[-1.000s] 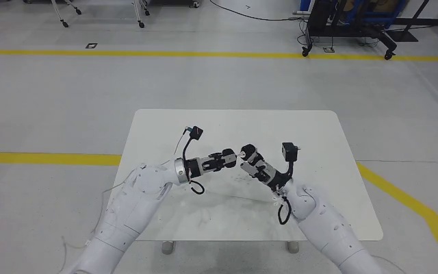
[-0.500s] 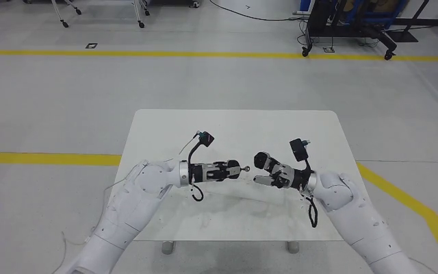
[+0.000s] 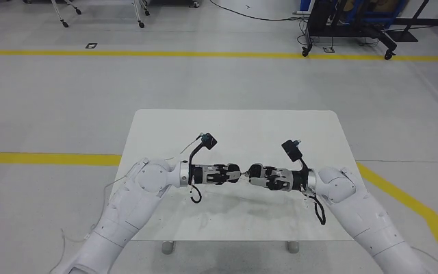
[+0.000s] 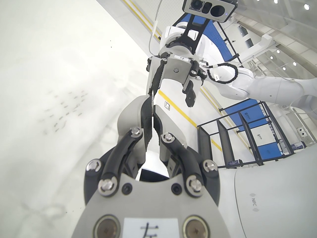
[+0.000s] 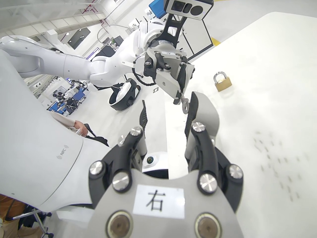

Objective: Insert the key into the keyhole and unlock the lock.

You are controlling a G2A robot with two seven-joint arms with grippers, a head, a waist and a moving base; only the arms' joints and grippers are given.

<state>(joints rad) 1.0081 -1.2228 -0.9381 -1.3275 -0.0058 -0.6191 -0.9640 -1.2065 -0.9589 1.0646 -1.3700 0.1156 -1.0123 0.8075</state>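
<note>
My left gripper (image 5: 179, 97) is shut on a small silver key (image 5: 184, 105), which sticks out from its fingertips. My right gripper (image 5: 168, 102) is open, its two fingers standing on either side of the key, one finger close beside it. In the top view the left gripper (image 3: 236, 172) and right gripper (image 3: 252, 175) meet tip to tip above the middle of the white table (image 3: 308, 130). The left wrist view has the left gripper (image 4: 151, 107) shut and the open right gripper (image 4: 171, 97) facing it. A brass padlock (image 5: 223, 81) with its shackle closed lies on the table below the left gripper.
Faint scuff marks (image 5: 277, 154) dot the tabletop near the grippers. The table's rounded edge (image 3: 260, 240) lies near the robot. Wheeled racks (image 3: 349, 27) stand far off on the floor behind the table.
Half a second ago the two grippers were apart. The right gripper has moved left toward the left gripper and now brackets the key. The left gripper has barely shifted.
</note>
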